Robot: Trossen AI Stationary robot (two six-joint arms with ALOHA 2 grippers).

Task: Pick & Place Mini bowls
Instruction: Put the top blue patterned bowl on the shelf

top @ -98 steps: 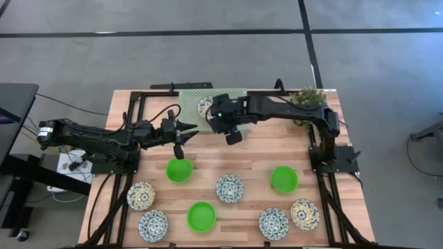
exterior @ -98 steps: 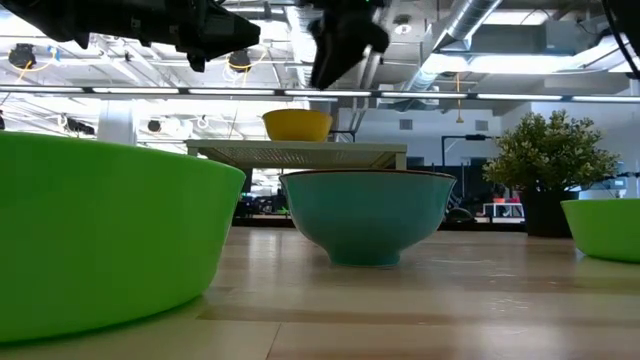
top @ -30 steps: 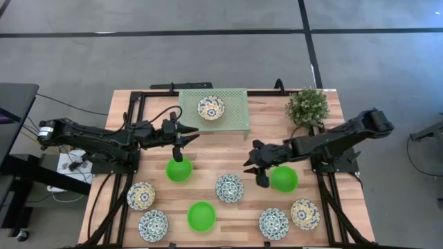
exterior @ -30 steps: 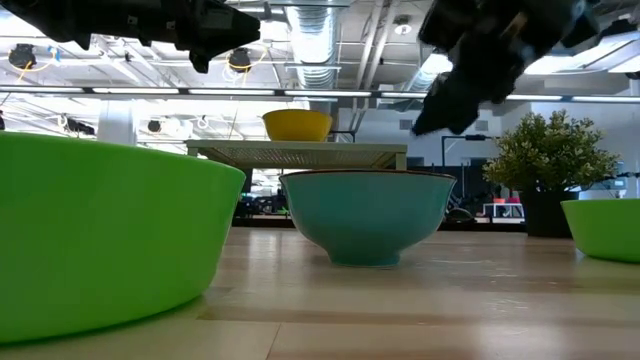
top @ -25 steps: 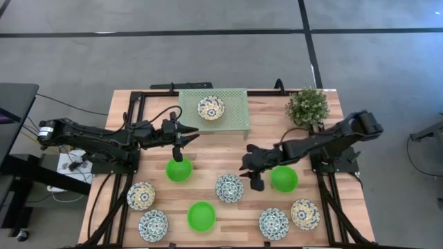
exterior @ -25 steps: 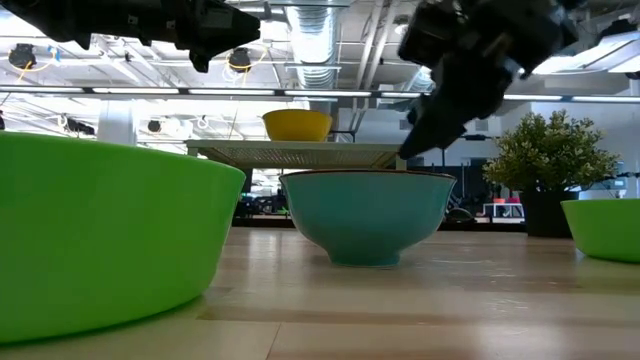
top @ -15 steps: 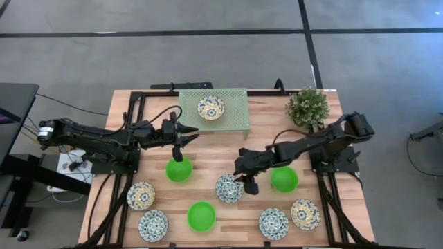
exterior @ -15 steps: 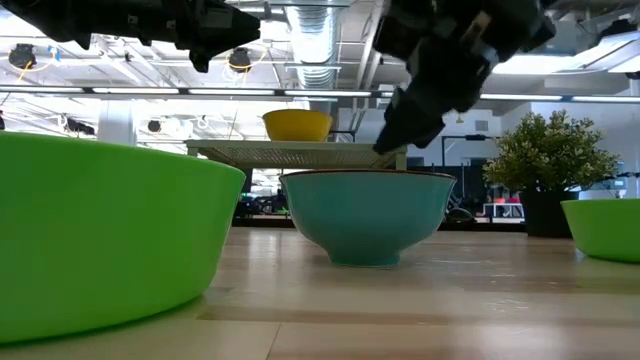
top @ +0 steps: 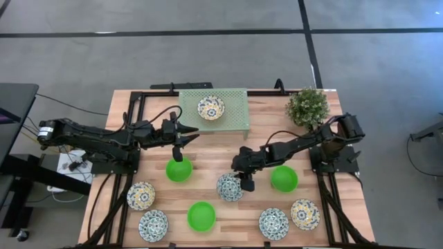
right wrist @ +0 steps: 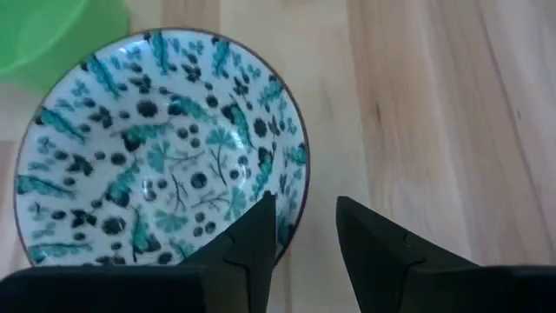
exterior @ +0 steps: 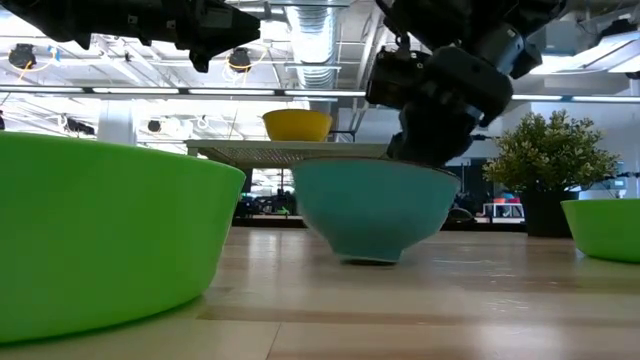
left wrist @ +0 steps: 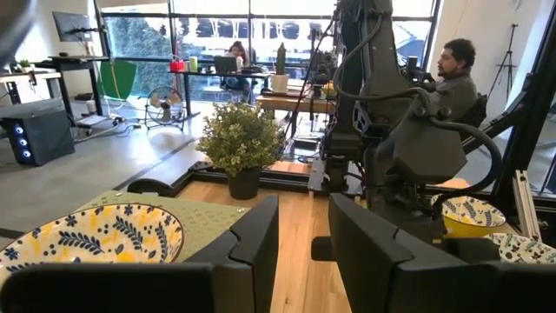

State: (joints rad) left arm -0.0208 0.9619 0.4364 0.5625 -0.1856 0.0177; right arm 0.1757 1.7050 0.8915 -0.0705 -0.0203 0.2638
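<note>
Nine mini bowls show in the high view. Three are bright green (top: 179,169) (top: 201,216) (top: 283,178). One patterned bowl (top: 210,108) sits on the pale green rack (top: 235,117), and four patterned ones line the near edge. My right gripper (top: 242,181) is open and low over the middle blue-patterned bowl (top: 229,187), its fingers astride that bowl's right rim (right wrist: 294,228). My left gripper (top: 188,137) is open and hangs in the air just beyond the left green bowl, touching nothing. My right gripper comes from above, slanting in from the table's right. One finger (right wrist: 261,222) stands inside the bowl against its inner wall and the other (right wrist: 356,226) outside, with bare wood showing between it and the rim. The bowl (exterior: 370,210) rests on its foot, tipped.
A potted plant (top: 307,106) stands at the far right corner. The rack lies at the far middle with one bowl on it. The right green bowl sits close beside my right arm. Bare wood (top: 214,149) lies between the rack and the bowls. People sit in the room beyond the table (left wrist: 456,74).
My right gripper has moved toward the table's left and down, from beside the right green bowl onto the middle patterned bowl's rim. That bowl has tipped, and its side away from the gripper has risen a little.
</note>
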